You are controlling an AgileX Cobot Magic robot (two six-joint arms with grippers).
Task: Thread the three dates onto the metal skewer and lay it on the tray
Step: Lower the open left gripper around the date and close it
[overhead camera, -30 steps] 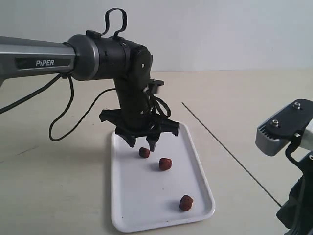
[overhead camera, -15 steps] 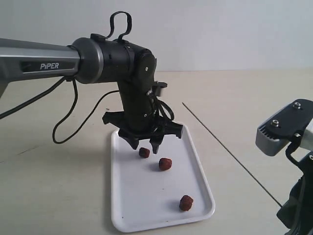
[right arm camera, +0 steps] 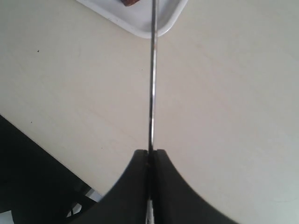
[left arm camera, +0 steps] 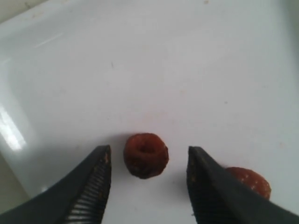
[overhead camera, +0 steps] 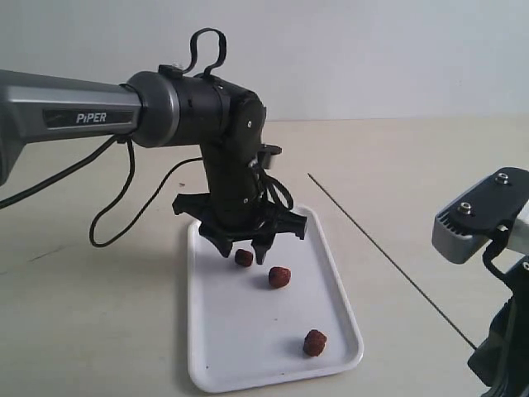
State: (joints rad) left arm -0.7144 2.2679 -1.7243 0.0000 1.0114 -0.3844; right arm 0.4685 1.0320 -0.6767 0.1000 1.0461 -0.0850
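Note:
Three dark red-brown dates [overhead camera: 244,258] [overhead camera: 279,277] [overhead camera: 314,342] lie apart on the white tray [overhead camera: 215,347]. My left gripper [overhead camera: 244,251] hangs open just over the farthest date. In the left wrist view that date [left arm camera: 145,155] sits between the spread fingers of the left gripper [left arm camera: 148,161], touching neither. A second date [left arm camera: 250,179] shows partly behind one finger. My right gripper [right arm camera: 150,153] is shut on the thin metal skewer [right arm camera: 152,84]. The skewer [overhead camera: 388,257] slants over the table to the right of the tray, its tip far from the dates.
The pale table [overhead camera: 99,314] spreads round the tray. Black cables [overhead camera: 124,207] loop under the left arm. The right arm's grey wrist block [overhead camera: 483,215] sits at the right edge. A tray corner [right arm camera: 140,21] shows beyond the skewer in the right wrist view.
The left gripper has sunk a little, closer over the farthest date. Its jaws stay spread. The right arm and the skewer have not moved.

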